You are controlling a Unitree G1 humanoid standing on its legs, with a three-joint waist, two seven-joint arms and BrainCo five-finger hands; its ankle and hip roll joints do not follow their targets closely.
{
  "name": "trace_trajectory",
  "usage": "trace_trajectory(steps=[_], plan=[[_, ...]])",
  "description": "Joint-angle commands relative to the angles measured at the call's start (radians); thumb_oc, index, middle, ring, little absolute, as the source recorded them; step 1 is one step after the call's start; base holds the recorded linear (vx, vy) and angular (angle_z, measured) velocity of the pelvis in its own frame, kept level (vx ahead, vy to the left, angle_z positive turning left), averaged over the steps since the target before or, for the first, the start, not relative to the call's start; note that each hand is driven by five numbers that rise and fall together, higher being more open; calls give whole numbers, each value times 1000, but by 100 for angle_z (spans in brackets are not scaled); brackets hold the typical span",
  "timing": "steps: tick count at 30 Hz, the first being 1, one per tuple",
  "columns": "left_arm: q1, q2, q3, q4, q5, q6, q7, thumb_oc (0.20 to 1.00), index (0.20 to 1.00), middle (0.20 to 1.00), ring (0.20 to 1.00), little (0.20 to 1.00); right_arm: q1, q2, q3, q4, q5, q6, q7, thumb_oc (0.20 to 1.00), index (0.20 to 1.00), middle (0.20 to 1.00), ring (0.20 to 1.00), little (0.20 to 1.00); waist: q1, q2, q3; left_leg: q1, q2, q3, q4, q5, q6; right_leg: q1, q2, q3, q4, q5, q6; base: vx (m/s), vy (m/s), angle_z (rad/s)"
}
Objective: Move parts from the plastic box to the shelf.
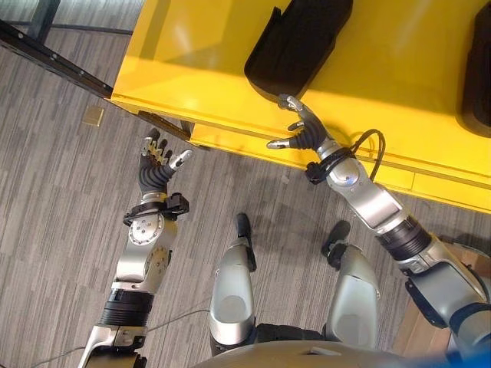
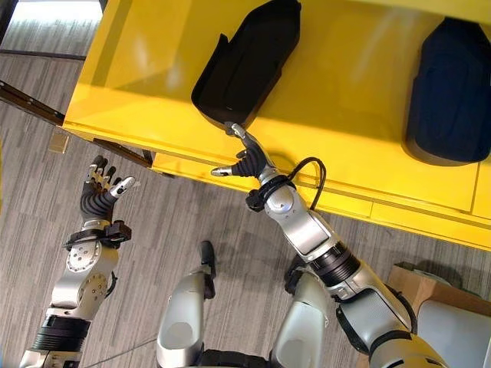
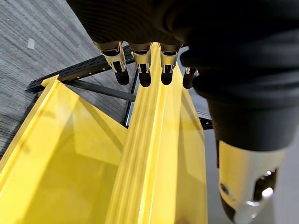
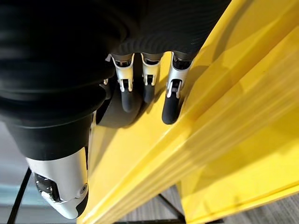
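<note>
Over the yellow shelf [image 2: 360,115], right hand [image 2: 247,162] fingers [image 2: 236,133] spread, touching the black part [image 2: 249,65].

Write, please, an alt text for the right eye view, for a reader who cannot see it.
The robot's right hand reaches with open fingers to the near end of a black part lying on a yellow shelf. A second dark part lies further right, and the left hand hangs open over the grey floor.
</note>
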Motion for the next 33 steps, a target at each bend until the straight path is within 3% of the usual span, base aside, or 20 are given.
trace_trajectory(steps=[1,13,18,26,33], plan=[[17,8,7,-109,-9,-37,1,1000,1000,1000,1000,1000,12,34,-58,-22,9,-49,-42,1000,1000,1000,1000,1000,2,4,-32,7,26,90,28,-54,33,44,-19,37,5,-63,74,0,0,0],[22,10,17,-107,2,-35,6,1000,1000,1000,1000,1000,50,22,-90,3,-11,-51,-29,1000,1000,1000,1000,1000,-11,1,-32,14,25,91,32,-58,34,47,-12,50,9,-67,70,18,3,-3],[32,12,27,-111,-7,-30,-2,1000,1000,1000,1000,1000,58,-3,-95,-71,-100,-153,69,1000,1000,1000,1000,1000,-14,-1,-32,14,27,92,34,-59,35,48,-9,52,7,-66,72,0,0,0],[26,-10,10,-156,3,-11,70,1000,1000,1000,1000,1000,11,24,-121,-338,-261,-304,-64,1000,1000,1000,1000,1000,-25,10,-32,20,26,102,33,-69,37,46,-2,65,5,-70,76,7,39,-4],[32,-9,14,-200,-28,23,96,1000,1000,1000,1000,1000,-40,49,-128,-473,-359,-404,-35,1000,1000,1000,1000,1000,-20,32,-32,26,14,101,38,-82,41,43,-11,73,17,-81,77,12,57,-5]])
